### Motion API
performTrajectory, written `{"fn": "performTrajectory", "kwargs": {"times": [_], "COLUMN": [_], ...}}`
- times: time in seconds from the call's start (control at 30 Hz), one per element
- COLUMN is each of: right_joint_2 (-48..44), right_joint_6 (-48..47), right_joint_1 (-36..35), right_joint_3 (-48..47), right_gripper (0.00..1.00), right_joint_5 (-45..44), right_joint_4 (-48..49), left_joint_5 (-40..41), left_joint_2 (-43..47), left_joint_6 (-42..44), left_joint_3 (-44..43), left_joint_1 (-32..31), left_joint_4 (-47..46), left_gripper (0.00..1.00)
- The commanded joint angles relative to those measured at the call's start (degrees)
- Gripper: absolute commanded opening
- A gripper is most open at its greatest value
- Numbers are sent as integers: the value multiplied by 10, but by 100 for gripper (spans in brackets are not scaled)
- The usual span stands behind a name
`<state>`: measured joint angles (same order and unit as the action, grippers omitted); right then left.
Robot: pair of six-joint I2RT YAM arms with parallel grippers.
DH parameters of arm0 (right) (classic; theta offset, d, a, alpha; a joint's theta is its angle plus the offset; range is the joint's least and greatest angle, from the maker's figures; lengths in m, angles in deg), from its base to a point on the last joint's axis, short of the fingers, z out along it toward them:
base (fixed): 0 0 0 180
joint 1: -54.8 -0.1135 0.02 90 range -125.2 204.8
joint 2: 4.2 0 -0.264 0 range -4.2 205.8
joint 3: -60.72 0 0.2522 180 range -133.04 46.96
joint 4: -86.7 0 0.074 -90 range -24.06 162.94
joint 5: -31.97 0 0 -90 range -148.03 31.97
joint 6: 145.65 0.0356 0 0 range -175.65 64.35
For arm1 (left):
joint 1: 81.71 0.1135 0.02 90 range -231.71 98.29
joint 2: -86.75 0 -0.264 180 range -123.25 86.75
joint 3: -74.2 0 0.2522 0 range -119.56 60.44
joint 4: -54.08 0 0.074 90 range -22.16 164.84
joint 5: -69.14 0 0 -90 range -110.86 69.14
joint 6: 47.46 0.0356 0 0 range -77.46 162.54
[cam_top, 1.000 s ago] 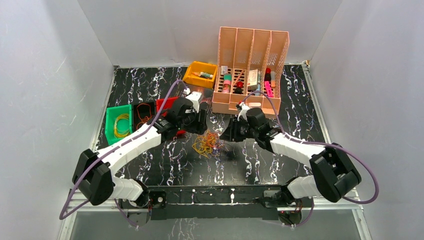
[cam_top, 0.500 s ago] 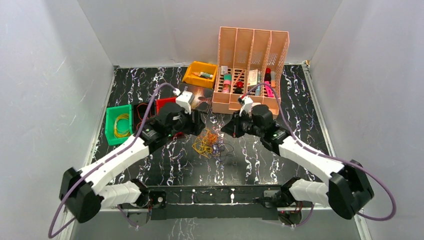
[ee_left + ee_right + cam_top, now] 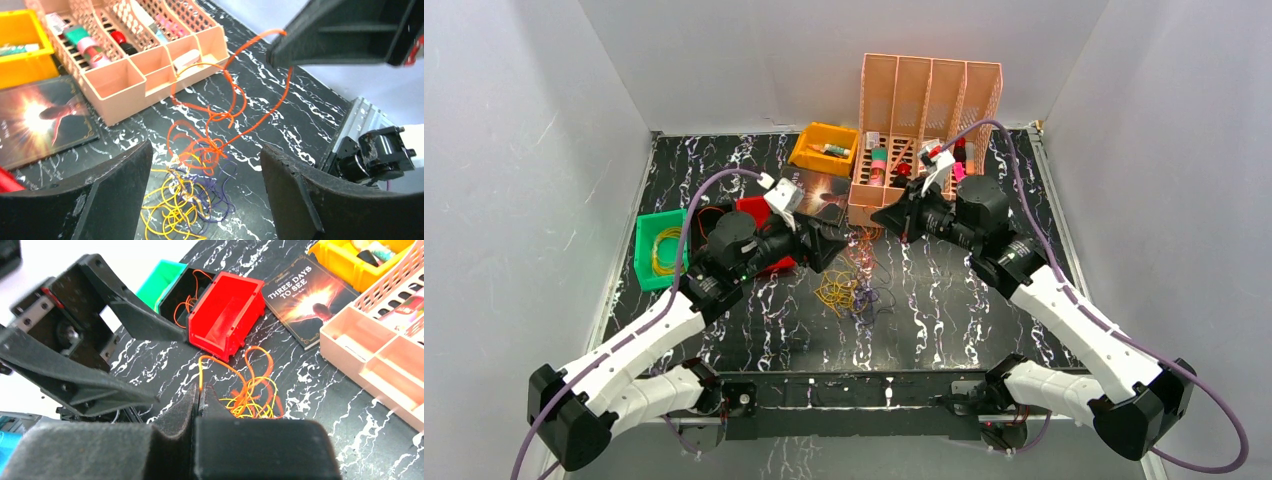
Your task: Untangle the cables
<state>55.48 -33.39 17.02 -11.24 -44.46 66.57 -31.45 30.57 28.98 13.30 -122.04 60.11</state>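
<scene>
The right hand (image 3: 199,390) pinches the orange cable (image 3: 220,115); the left hand (image 3: 205,167) gapes wide above the tangle.

The orange cable slants from the tangle to the upper right of the left wrist view, where the right hand clamps it. The yellow and purple cables (image 3: 190,200) lie mid-frame on the worktop (image 3: 954,300), below the nearer left hand. A book (image 3: 295,290) reads "THREE DAYS TO SEE".

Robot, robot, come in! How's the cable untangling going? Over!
Left gripper open, empty. Right gripper shut on orange cable, strand held high. Its other end knotted into yellow and purple cables. Over.
</scene>
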Motion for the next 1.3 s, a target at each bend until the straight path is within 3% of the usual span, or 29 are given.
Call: {"fn": "performTrajectory", "kwargs": {"times": [0.0,0.17,0.47,0.83,1.0,1.27], "right_joint_2": [1,5,14,7,2,-13], "right_joint_6": [-10,23,67,85,99,107], "right_joint_1": [-1,-1,-1,-1,-1,-1], "right_joint_3": [-55,-54,-31,-29,-27,-45], "right_gripper": [0,0,0,0,0,0], "right_joint_5": [1,1,35,49,57,46], "right_joint_4": [-35,-27,15,17,28,32], "left_joint_5": [-81,-88,19,68,45,21], "left_joint_2": [31,49,-5,-83,-120,-148], "left_joint_6": [28,49,158,219,212,180], "left_joint_3": [41,81,68,59,60,94], "left_joint_1": [0,-13,-116,-128,-129,-130], "left_joint_4": [-134,-229,-243,-296,-299,-301], "left_gripper": [78,81,83,83,71,43]}}
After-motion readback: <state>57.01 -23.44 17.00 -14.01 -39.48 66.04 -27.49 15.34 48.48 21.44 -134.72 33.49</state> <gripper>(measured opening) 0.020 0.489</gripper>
